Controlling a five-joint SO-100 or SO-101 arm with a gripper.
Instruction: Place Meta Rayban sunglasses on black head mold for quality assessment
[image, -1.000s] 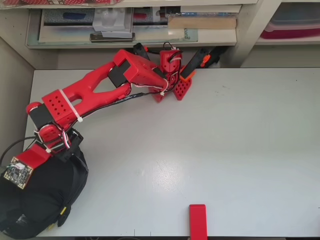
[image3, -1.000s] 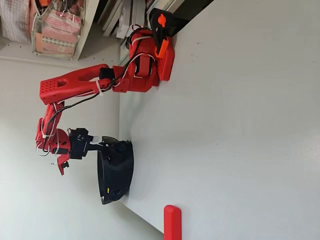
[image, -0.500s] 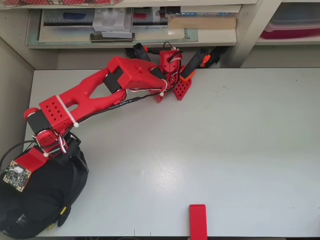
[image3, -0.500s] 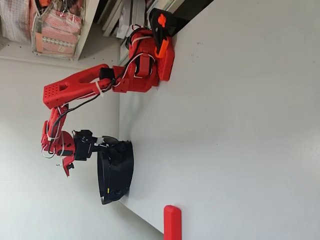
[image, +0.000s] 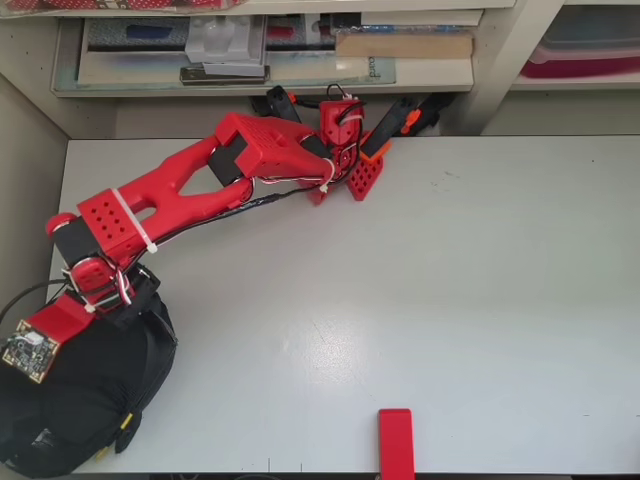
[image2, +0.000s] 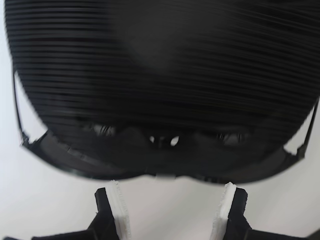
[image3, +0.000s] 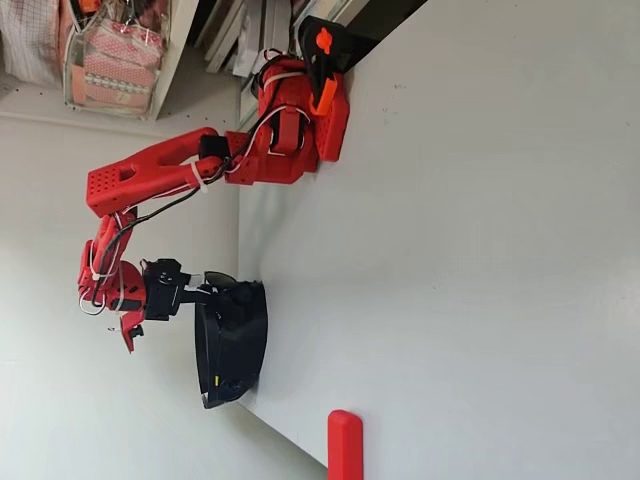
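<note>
One pair of glasses (image2: 160, 172) seated across the front of one black head mold (image2: 165, 75), arms running back along both sides in the wrist view. Mold (image: 75, 400) at the table's (image: 450, 300) lower-left corner in the overhead view. One gripper (image2: 172, 207) just before the frame, two white-padded fingers (image2: 119, 210) spread, holding nothing. One red block (image: 396, 442) at the near edge, well apart.
</note>
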